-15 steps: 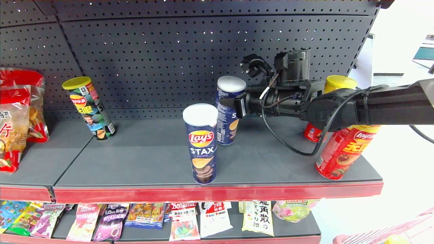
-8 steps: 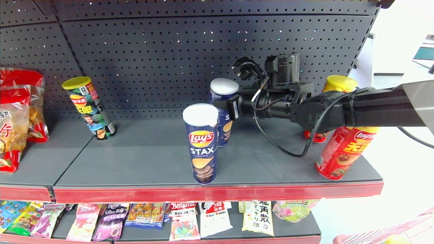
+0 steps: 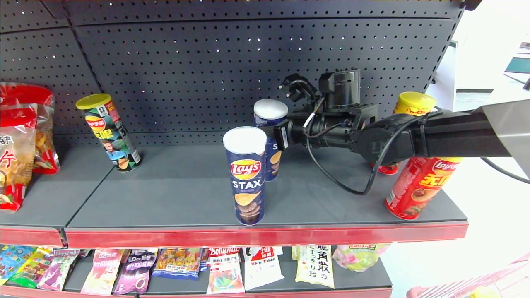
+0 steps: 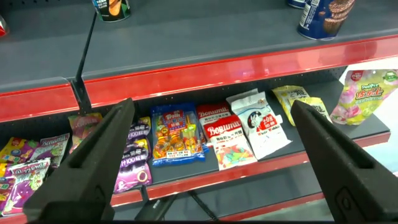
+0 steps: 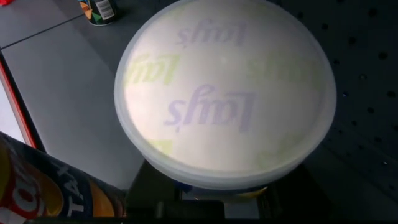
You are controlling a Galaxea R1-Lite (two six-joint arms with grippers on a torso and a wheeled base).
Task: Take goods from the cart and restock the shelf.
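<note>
A blue chip can with a white lid (image 3: 270, 120) stands upright over the grey shelf (image 3: 178, 194), just behind and to the right of a matching blue can (image 3: 245, 174) near the front edge. My right gripper (image 3: 276, 135) is shut on the rear can's side, coming in from the right. The right wrist view looks down on that can's lid (image 5: 227, 93), with the front can (image 5: 50, 193) close beside it. Whether the held can touches the shelf I cannot tell. My left gripper (image 4: 212, 106) hangs open with nothing in it, below the shelf's red lip.
A green can with a yellow lid (image 3: 108, 132) leans at the shelf's back left, beside red snack bags (image 3: 20, 140). Two red cans (image 3: 418, 182) stand at the right end under my arm. Candy packets (image 4: 177, 134) fill the lower shelf. A pink cart's rim (image 3: 476, 285) shows bottom right.
My right arm has carried the held blue can to the left and slightly down, so it now sits partly behind the front blue can.
</note>
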